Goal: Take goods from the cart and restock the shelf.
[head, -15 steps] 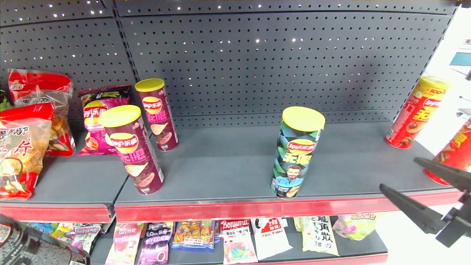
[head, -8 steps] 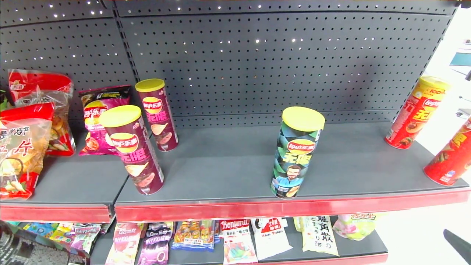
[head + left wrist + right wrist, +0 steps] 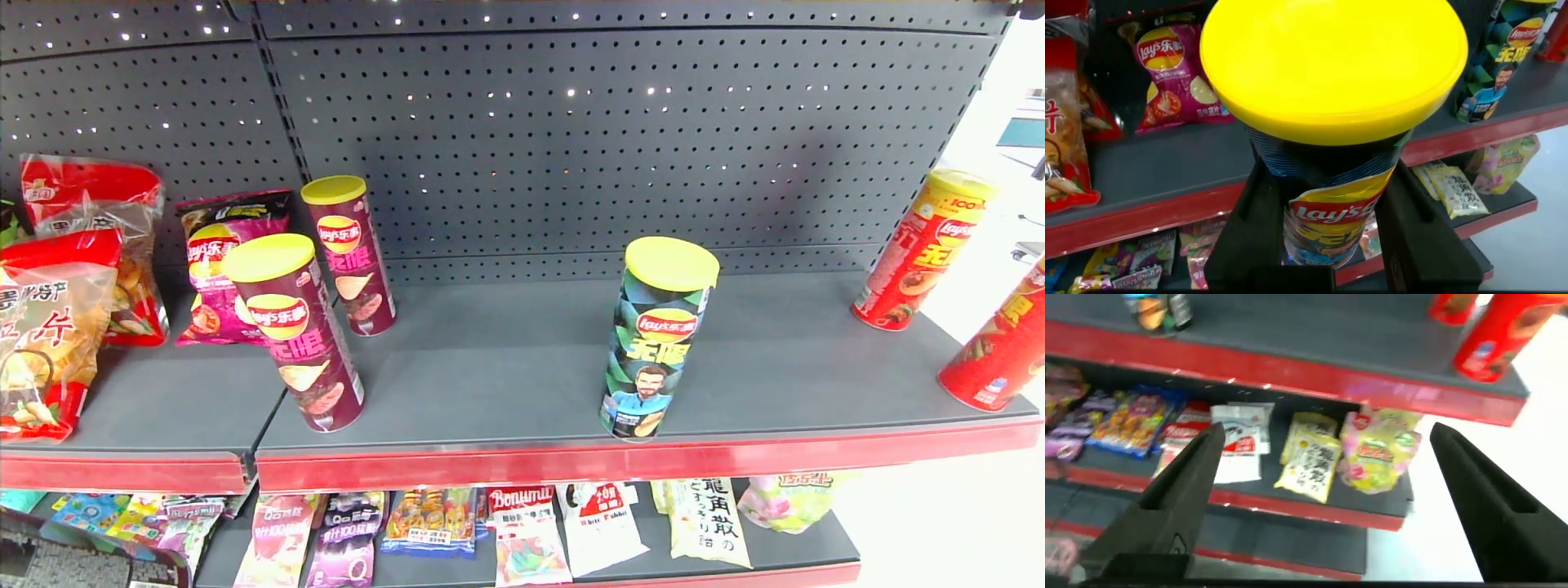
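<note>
We see the left gripper point(image 3: 1335, 224) clenched on a held can point(image 3: 1335, 73), one dark finger pressed to each side of its body below the wide yellow lid; the can stands upright in front of the shelf point(image 3: 522, 359), off its front edge. The right gripper point(image 3: 1327, 437) is released, its two black fingers spread wide with nothing between them, low in front of the lower shelf point(image 3: 824, 543), where a row of packets point(image 3: 531, 531) lies. On the grey shelf above, a green can point(image 3: 661, 339) with a yellow lid stands upright near the front edge, right of the middle. A purple can point(image 3: 294, 331) stands near the front edge toward the left end, and a second purple can point(image 3: 349, 255) stands behind it, close to the perforated back wall. A red can point(image 3: 927, 249) stands in the back right corner, and a second red can point(image 3: 996, 343) stands at the front right corner. Past the left end, on the adjoining board, a purple bag point(image 3: 224, 261) leans at the back wall, with red bags point(image 3: 57, 294) beside it, farther left.
</note>
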`<state>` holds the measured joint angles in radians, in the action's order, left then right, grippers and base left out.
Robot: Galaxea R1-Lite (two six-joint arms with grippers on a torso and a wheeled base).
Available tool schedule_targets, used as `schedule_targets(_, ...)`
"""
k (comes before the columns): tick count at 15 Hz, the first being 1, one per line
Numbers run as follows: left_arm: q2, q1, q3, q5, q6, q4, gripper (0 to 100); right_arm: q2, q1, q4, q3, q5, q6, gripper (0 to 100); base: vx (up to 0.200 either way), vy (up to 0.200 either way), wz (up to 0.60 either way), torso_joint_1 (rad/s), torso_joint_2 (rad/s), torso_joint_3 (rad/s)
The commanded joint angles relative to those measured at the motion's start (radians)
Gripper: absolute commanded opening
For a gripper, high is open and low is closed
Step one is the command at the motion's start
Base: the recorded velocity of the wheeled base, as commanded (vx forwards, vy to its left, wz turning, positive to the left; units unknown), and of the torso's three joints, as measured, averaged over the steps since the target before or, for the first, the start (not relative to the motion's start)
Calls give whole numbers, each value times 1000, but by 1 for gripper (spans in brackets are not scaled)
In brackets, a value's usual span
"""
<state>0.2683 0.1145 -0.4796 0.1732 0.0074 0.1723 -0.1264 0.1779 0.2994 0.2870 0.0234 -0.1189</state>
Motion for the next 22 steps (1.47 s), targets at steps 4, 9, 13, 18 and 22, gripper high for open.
schedule_targets(4,26,-2,6,-24,12,3,0,19,-5,-194,-207,-20,-4,100,0,0,0,0,0,0)
schedule_targets(9,14,-2,7,-37,12,3,0,-114,-207,-197,-138,95,-4,100,0,0,0,0,0,0)
schedule_targets(13,12,-2,6,-35,12,3,0,125,-173,-213,-223,3,36,100,0,0,0,0,0,0)
schedule_targets(18,-24,-1,45,-24,11,4,0,126,-176,-298,-287,-30,120,100,0,0,0,0,0,0)
schedule_targets(22,-41,1,59,-4,-7,4,0,126,-176,-296,-285,-30,117,100,0,0,0,0,0,0)
